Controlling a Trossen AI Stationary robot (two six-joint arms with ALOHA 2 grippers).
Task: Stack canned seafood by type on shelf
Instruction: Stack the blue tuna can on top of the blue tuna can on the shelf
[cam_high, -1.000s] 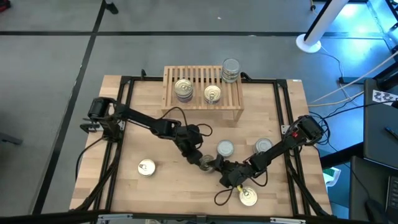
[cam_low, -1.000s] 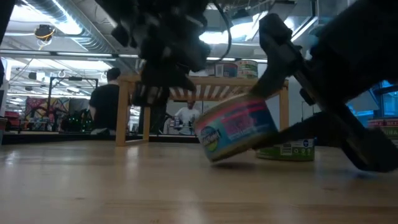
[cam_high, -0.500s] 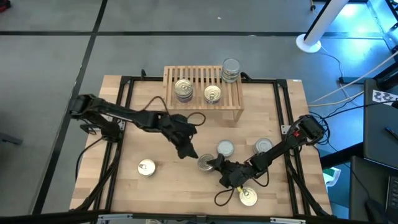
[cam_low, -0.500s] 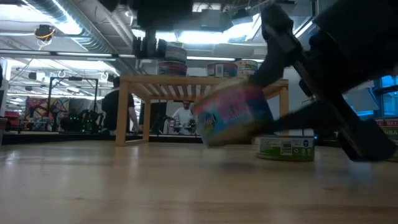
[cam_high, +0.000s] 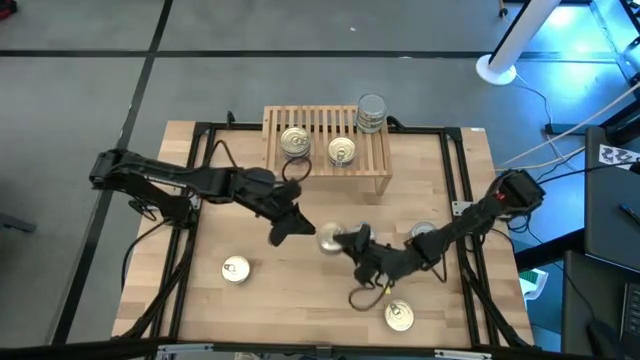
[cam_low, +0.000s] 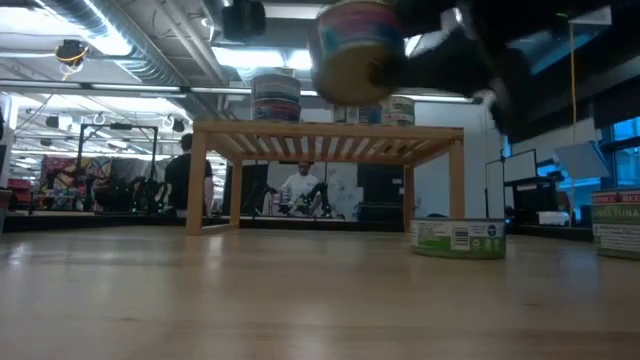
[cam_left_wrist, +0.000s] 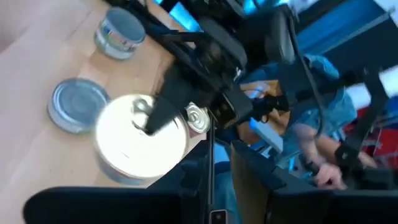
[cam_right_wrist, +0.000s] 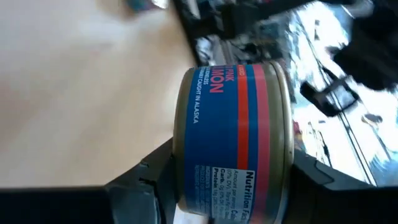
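My right gripper (cam_high: 340, 242) is shut on a tin of canned seafood (cam_high: 328, 240) with a blue and red label (cam_right_wrist: 236, 143). It holds the tin in the air over the table's middle, high in the low view (cam_low: 360, 50). My left gripper (cam_high: 283, 228) hangs just left of it, apart and touching nothing. The light-wood shelf (cam_high: 322, 124) stands at the far edge. On its slats rest a stack of gold-lid tins (cam_high: 294, 142), one gold-lid tin (cam_high: 341, 152) and, at the right corner, a silver-lid stack (cam_high: 371, 112). My right gripper pinches the tin across its two flat ends. One finger (cam_left_wrist: 163, 106) lies over the bright lid (cam_left_wrist: 124, 149), and the other is at the bottom end. The fingers come nearly level from the table's right. The tin is lifted clear, roughly upright with its lid up.
Loose tins stand on the table: a gold-lid one near left (cam_high: 235, 268), another at the near edge (cam_high: 398, 316), a silver-lid one (cam_high: 425, 234) beside the right arm, and a green-labelled one (cam_low: 459, 238). Black rails (cam_high: 196, 200) run along the table's sides. People stand in the room beyond.
My right gripper has lifted the tin from a tilted rest on the table to well clear of it, moving up and slightly toward the far edge. My left gripper has drawn back from the tin toward the table's left and risen.
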